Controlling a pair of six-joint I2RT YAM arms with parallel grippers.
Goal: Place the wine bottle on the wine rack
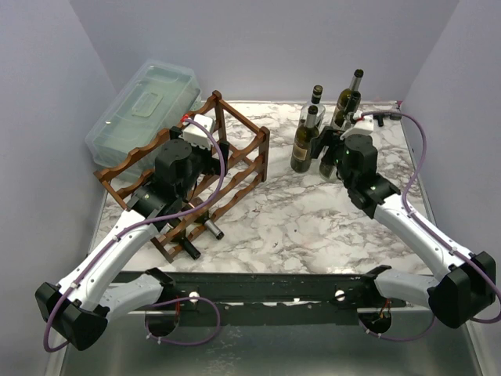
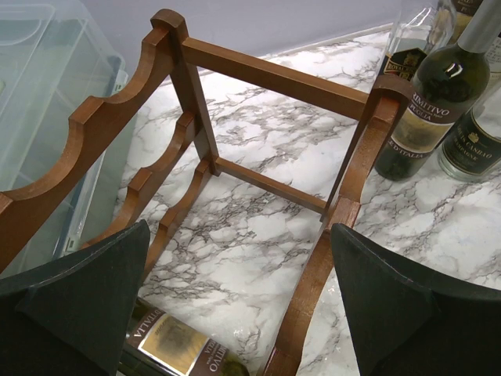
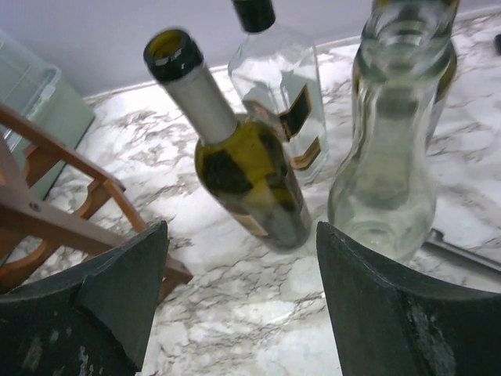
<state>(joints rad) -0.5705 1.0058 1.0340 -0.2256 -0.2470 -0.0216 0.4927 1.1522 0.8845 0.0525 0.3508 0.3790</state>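
Marble table (image 1: 313, 227), walled on 3 sides. Clear lidded box (image 1: 145, 106) at far left corner. Rack (image 1: 252, 157) sits just beside the box, set at a diagonal, 3 tiers of scalloped rails.

Left arm (image 1: 117, 251) reaches over the rack's near half. Right arm (image 1: 415, 231) extends to the far right, wrist at a cluster (image 1: 344, 106) of at least 4 upright bottles.

2 racked bottles (image 1: 213, 229) lie on the low tier, necks poking out toward the near edge.

Wine bottle (image 3: 243, 164): dark green, pale neck foil, mouth uncorked. It stands on the table at the cluster's left side, well apart from the rack. Capped bottle (image 3: 278, 78), clear with a black top, is behind it. A clear bottle (image 3: 387, 157) stands to its right, near the right finger.

Left gripper (image 2: 239, 235): fingers spread wide, nothing held, above the rack's open frame. Right gripper (image 3: 243, 231): fingers spread wide, nothing gripped. The wine bottle's base shows between them; contact cannot be judged.
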